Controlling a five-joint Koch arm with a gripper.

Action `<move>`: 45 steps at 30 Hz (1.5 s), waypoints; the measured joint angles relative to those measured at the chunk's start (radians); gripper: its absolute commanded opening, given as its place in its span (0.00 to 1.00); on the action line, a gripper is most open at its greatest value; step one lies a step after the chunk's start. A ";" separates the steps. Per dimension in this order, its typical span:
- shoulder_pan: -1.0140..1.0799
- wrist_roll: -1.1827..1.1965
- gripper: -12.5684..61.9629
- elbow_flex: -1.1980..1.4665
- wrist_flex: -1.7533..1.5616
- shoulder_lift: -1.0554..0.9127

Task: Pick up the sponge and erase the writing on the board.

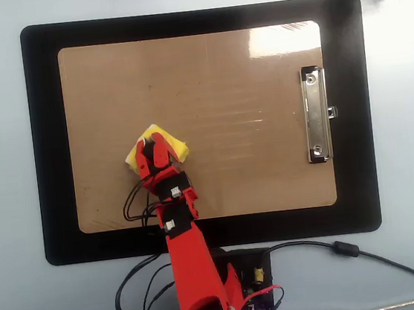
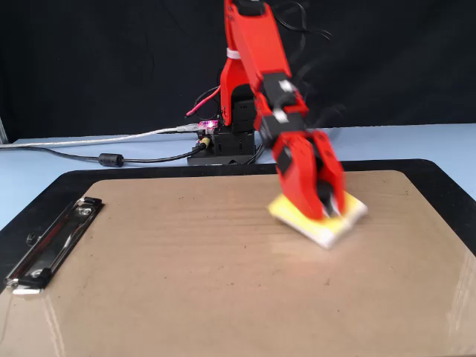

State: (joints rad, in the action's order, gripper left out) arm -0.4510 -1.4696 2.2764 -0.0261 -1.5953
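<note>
The yellow sponge (image 1: pixel 177 150) lies flat on the tan board (image 1: pixel 220 71), left of its middle in the overhead view. In the fixed view the sponge (image 2: pixel 336 224) shows its whitish underside at the right of the board (image 2: pixel 186 282). My red gripper (image 1: pixel 158 143) comes down on the sponge's centre, its jaws closed on the sponge itself; the fixed view shows the gripper (image 2: pixel 326 210) too, blurred by motion. No writing shows anywhere on the board.
The board rests on a larger black mat (image 1: pixel 48 143). Its silver clip (image 1: pixel 316 114) is at the right in the overhead view, and at the left in the fixed view (image 2: pixel 52 242). Cables (image 1: pixel 352 250) and the arm's base (image 2: pixel 230 141) lie beyond the mat's edge.
</note>
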 measured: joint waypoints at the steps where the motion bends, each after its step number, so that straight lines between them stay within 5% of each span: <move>1: -0.003 0.002 0.06 0.023 0.025 -0.040; 23: -0.518 -0.311 0.06 -0.123 0.038 0.069; 35: -0.561 -0.314 0.06 0.198 0.048 -0.250; 45: -0.560 -0.316 0.06 -0.014 0.025 0.011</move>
State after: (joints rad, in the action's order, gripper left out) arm -1.0109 -1.7856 2.2626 -0.0015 -1.5846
